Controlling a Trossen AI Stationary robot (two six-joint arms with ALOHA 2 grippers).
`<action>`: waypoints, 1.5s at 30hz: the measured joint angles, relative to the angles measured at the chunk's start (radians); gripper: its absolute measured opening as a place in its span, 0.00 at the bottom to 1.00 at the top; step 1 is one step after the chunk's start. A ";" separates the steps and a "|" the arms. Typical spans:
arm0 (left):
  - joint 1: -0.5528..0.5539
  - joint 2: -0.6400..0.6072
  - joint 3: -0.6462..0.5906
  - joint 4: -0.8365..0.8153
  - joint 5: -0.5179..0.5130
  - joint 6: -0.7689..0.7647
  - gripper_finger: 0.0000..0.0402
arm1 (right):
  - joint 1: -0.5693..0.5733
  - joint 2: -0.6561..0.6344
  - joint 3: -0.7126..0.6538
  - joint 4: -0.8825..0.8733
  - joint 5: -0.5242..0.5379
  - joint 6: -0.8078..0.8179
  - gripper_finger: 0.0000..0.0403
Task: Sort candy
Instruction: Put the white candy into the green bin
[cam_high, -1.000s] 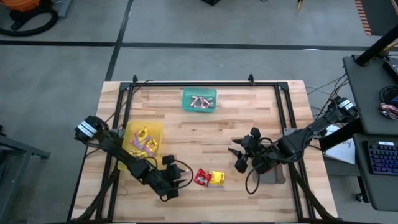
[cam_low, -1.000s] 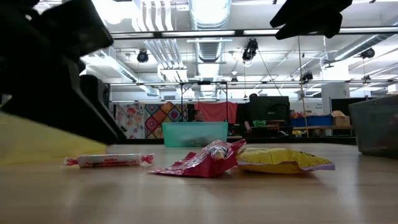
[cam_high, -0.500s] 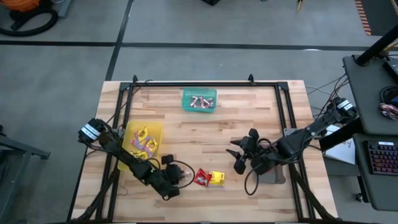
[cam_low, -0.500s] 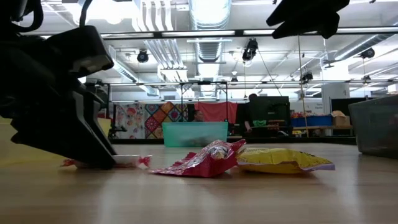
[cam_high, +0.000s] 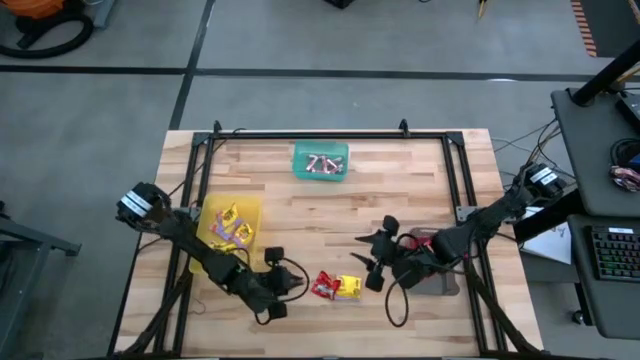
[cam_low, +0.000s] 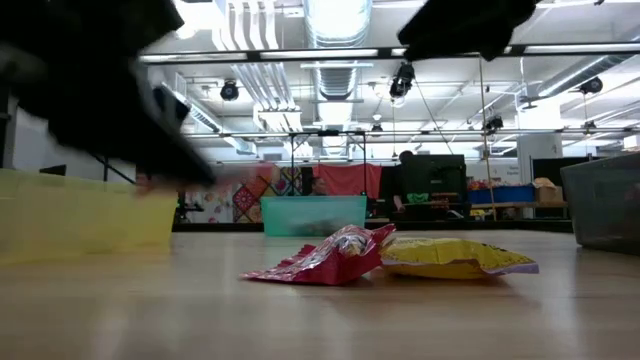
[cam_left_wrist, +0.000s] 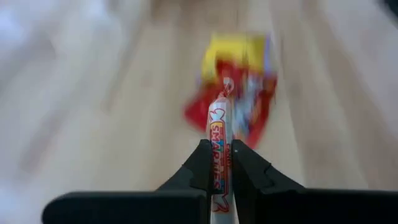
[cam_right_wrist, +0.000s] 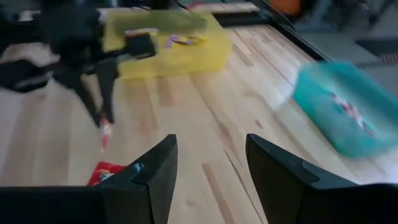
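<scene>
Pale wood counter (cam_high: 330, 220), planked, smooth with a soft sheen. Black metal frame (cam_high: 310, 135) round its edges, matt. Yellow tray (cam_high: 251, 208) and green tray (cam_high: 300, 158) of translucent plastic, smooth. Red packet (cam_low: 320, 262) of crinkled glossy foil, yellow packet (cam_low: 455, 257) of shiny film. Twisted roll (cam_left_wrist: 219, 140) in printed wrapper, pinched between the matt black fingers of the left pincer (cam_left_wrist: 219, 163). Right pincer (cam_right_wrist: 208, 165) matt dark plastic.

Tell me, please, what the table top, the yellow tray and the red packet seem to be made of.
The pale striped wooden table top looks like jointed planks with a smooth finish. The translucent yellow tray seems to be plastic, since light passes through its wall in the low view. The crinkled shiny red packet is probably thin foil or plastic film.
</scene>
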 joint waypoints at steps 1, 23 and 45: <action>0.000 -0.020 0.000 0.015 -0.025 0.037 0.02 | 0.000 0.010 0.000 0.034 -0.010 -0.037 0.45; 0.015 -0.156 -0.002 0.461 -0.114 0.510 0.02 | -0.116 0.307 -0.016 0.963 -0.505 -0.527 0.44; 0.028 -0.157 -0.001 0.469 -0.165 0.510 0.19 | -0.170 0.294 -0.017 0.939 -0.554 -0.495 0.05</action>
